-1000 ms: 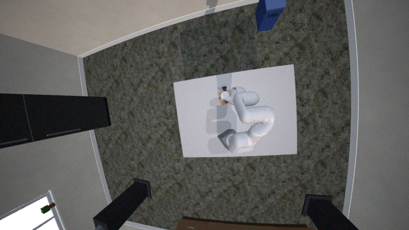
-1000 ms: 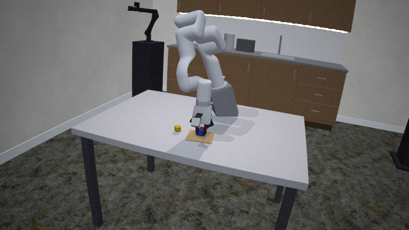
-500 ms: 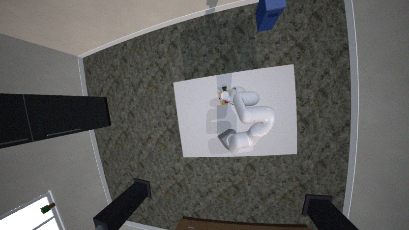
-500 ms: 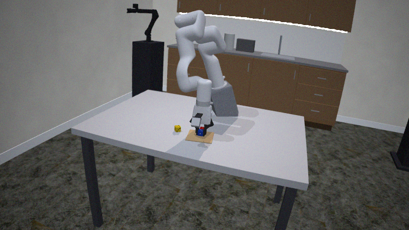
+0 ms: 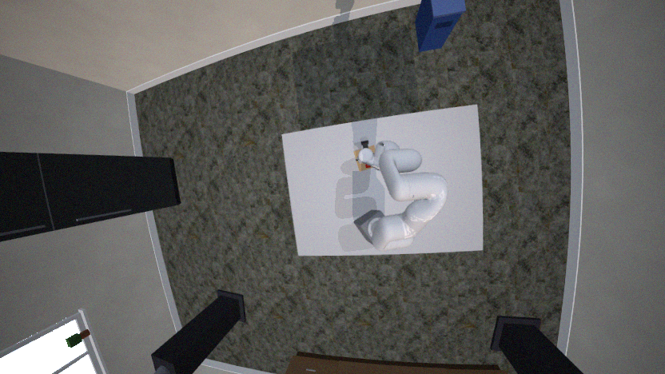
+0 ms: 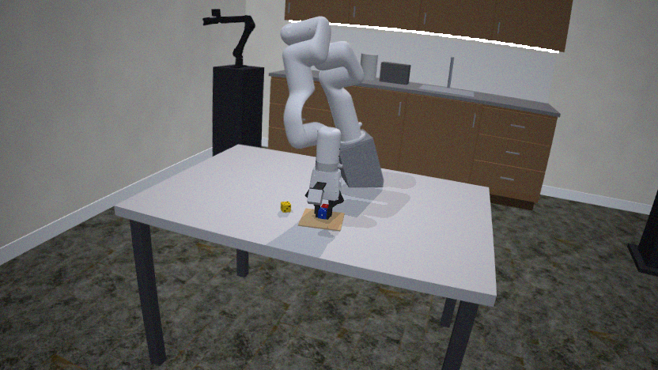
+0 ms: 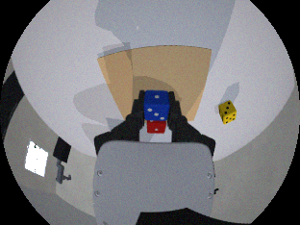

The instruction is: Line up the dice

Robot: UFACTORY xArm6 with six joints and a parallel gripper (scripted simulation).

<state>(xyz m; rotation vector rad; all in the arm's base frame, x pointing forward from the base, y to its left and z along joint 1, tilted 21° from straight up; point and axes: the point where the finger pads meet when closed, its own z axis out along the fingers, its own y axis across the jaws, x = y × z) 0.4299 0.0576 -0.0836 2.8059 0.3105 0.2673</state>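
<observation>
- Evidently the gripper (image 6: 323, 212) (image 7: 156, 98) is partly closed, its black fingers gripping the blue die (image 6: 323, 213) (image 7: 157, 106) on two opposite sides.
- From above, the arm (image 5: 418, 185) (image 6: 299, 92) hides the fingertips.
- The blue die is over the tan mat (image 5: 357, 153) (image 6: 307, 221) (image 7: 168, 62); whether its underside touches the mat, I cannot tell.
- The red die (image 5: 368, 165) (image 6: 324, 205) (image 7: 156, 127) sits on the base side of the blue one, by the mat's edge nearest the base (image 5: 364, 223) (image 6: 363, 160). It is partly hidden, so I cannot tell whether all of it lies on the mat.
- The yellow die (image 6: 285, 206) (image 7: 227, 112) rests flat on the table (image 5: 320, 223) (image 6: 206, 198) (image 7: 53, 72), off the mat and apart from it.
- The mat lies flat on the pale table top, with shadows of the arm falling around it.
- Below is a mottled, dark green-grey floor (image 5: 232, 185) (image 6: 92, 299).
- Behind the table stand brown cabinets (image 6: 441, 133) with a grey counter (image 6: 497, 99), a tap (image 6: 451, 72) and a dark box (image 6: 395, 72).
- A black arm (image 6: 246, 32) tops a black pedestal (image 6: 236, 110) near the wall.
- A blue cabinet (image 5: 436, 23) stands well apart from the table.

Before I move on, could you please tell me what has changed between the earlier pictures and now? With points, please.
Nothing visibly changed. The blue die (image 6: 323, 213) (image 7: 157, 106) is between the jaws over the mat (image 5: 360, 165) (image 6: 308, 222) (image 7: 170, 62), and the yellow die (image 6: 285, 206) (image 7: 227, 112) sits on the table beside the mat, both as before.
</observation>
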